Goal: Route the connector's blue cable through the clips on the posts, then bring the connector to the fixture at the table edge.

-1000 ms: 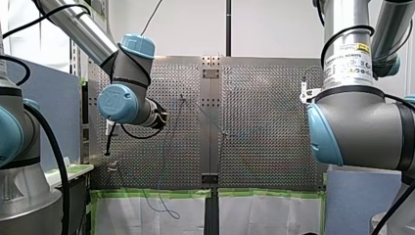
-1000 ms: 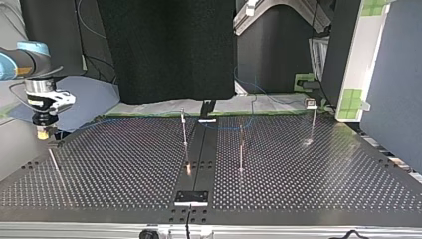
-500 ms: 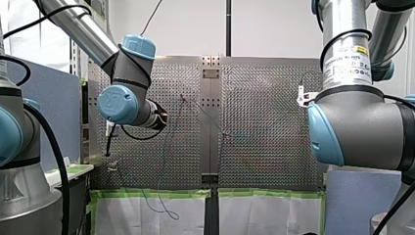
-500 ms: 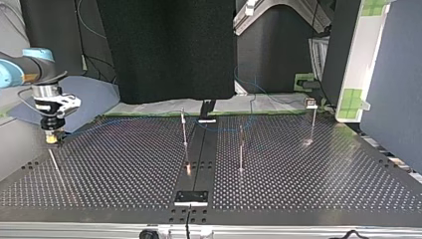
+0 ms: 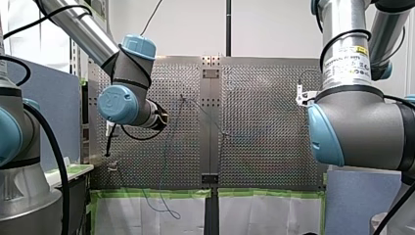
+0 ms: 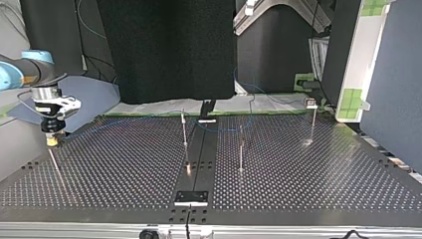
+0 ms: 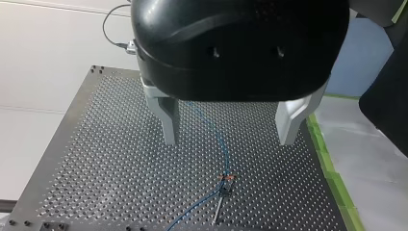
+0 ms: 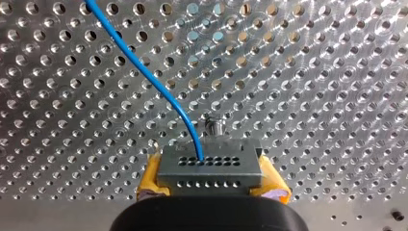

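In the right wrist view my right gripper [image 8: 210,179] is shut on a grey connector block [image 8: 210,166] with rows of small holes, gripped between yellow pads [image 8: 150,179]. The blue cable [image 8: 144,72] leaves the block and curves away over the perforated plate. A small metal pin [image 8: 215,127] stands just ahead of the connector. In the top view that gripper [image 6: 52,141] hangs low over the plate's left edge. My left gripper [image 7: 230,130] is open, high above a post with a clip [image 7: 226,180] that the blue cable [image 7: 211,127] passes through.
Four thin posts [image 6: 184,130] [image 6: 241,149] [image 6: 313,124] stand across the plate in the top view. A thin metal post stands just under my right gripper. Green tape [image 5: 156,193] lines the table's near edge in the front view.
In the top view my right gripper has moved a little to the right and lower with the connector. My left arm has not moved.
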